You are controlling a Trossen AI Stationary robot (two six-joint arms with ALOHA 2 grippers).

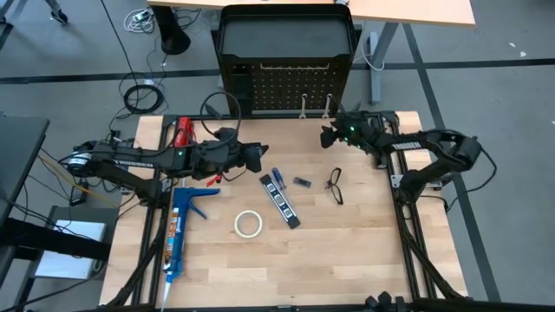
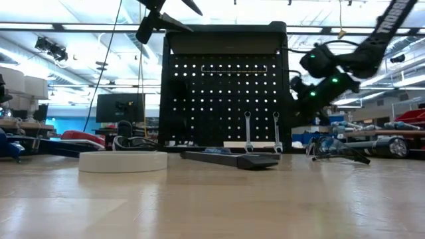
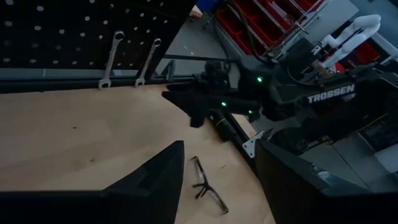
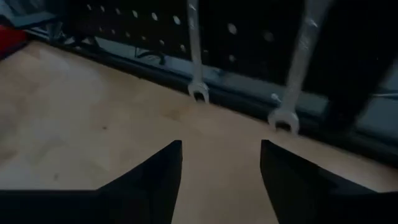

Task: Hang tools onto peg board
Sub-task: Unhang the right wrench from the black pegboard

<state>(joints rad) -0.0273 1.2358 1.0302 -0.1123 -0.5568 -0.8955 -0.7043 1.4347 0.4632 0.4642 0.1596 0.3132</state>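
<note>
Board: peg board (image 1: pixel 290 87) stands upright at the table's far edge, holes facing the arms.
Wrenches: two wrenches (image 2: pixel 248 131) (image 2: pixel 277 131) hang side by side low on the board, heads down near the table (image 1: pixel 347 251) — apparently done.
Right gripper: right gripper (image 1: pixel 329 136) just beside the wrenches, fingers parted with bare table between them, holding nothing — my guess, it has let go of a wrench.
Left gripper: left gripper (image 1: pixel 257 159) hovers mid-table, fingers wide apart, empty — waiting, or lining up on the next tool.
Left to hang: screwdriver (image 1: pixel 277 179), pen tool (image 1: pixel 281 206), tape roll (image 1: pixel 248 224), glasses (image 1: pixel 336 185) all lie flat on the table, well apart from the board.
Not for hanging: caulking gun (image 1: pixel 179 230) near the left edge.
</note>
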